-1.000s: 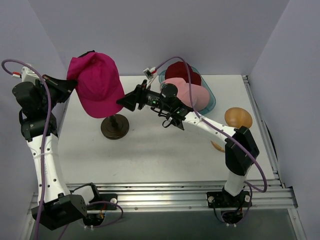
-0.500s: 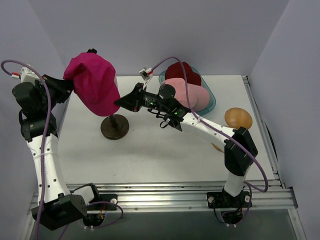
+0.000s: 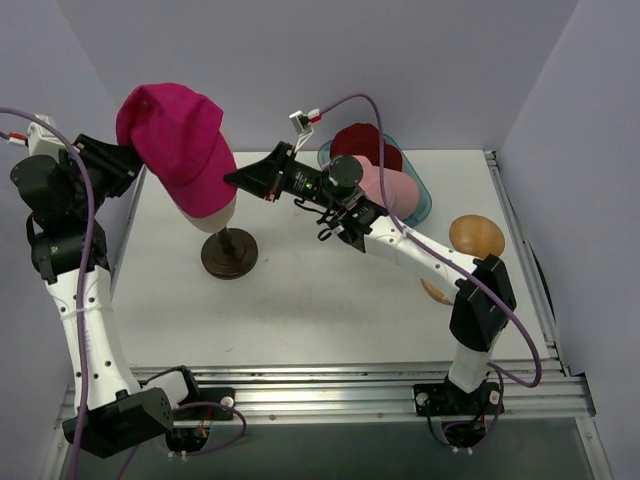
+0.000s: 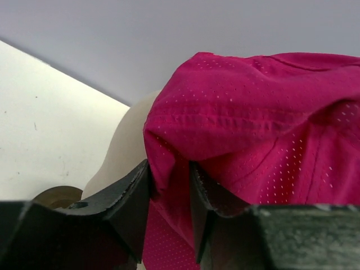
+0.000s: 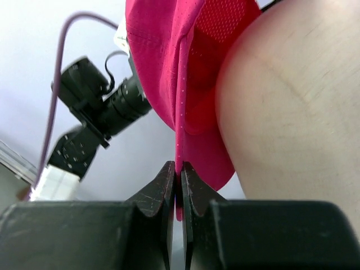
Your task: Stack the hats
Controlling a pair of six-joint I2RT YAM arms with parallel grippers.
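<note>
Two holds, one hat: the magenta cap (image 3: pixel 175 140) is held tilted in front of the cream head form (image 3: pixel 208 214), with an arm at each side of it.
Other hats: the dark red hat (image 3: pixel 366 143) and a pale pink hat (image 3: pixel 395 188) lie together in the teal tray (image 3: pixel 426 205) at the back of the bench (image 3: pixel 300 300), just right of centre, well apart from the cap.
Step, as I judge it: getting the cap onto the form; this cap is not yet stacked.
Risk, snag: the crown is in front of the form, not yet over its top, so a sideways pull could catch it there instead of seating it.
Risk, tipping: the form stands on a thin stem and a round base (image 3: pixel 229 253). Dragging a caught cap could rock or topple it.
Risk, slip: the right side holds only a thin edge of cloth, which could slide out under load and drop the cap.
Left jaws: part-way apart, with a fold of the cap's back edge (image 4: pixel 169 163) between them and touching both fingers. I cannot tell whether they pinch it.
Right jaws: clenched tight on the thin edge of the cap's peak (image 5: pixel 179 140), just beside the form.
</note>
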